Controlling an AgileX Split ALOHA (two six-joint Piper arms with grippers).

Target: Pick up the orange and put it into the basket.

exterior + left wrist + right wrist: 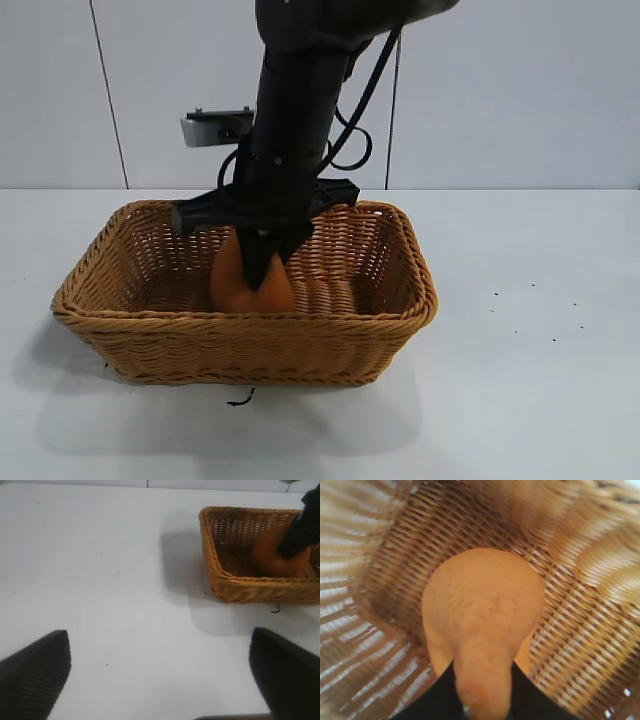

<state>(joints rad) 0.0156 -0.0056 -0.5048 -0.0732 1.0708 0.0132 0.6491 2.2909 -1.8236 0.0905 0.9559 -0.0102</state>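
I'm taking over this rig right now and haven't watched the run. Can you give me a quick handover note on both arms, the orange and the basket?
Right tool: lowered inside the basket, shut on the orange, gripping its knobby top.
Left tool: open, above bare table well away from the basket, idle.
Orange: inside the basket, low near the woven floor; whether it already rests on it cannot be told.
Done: orange picked up and brought into the basket.
Left: open the right tool to release the orange, then lift the arm clear of the rim.
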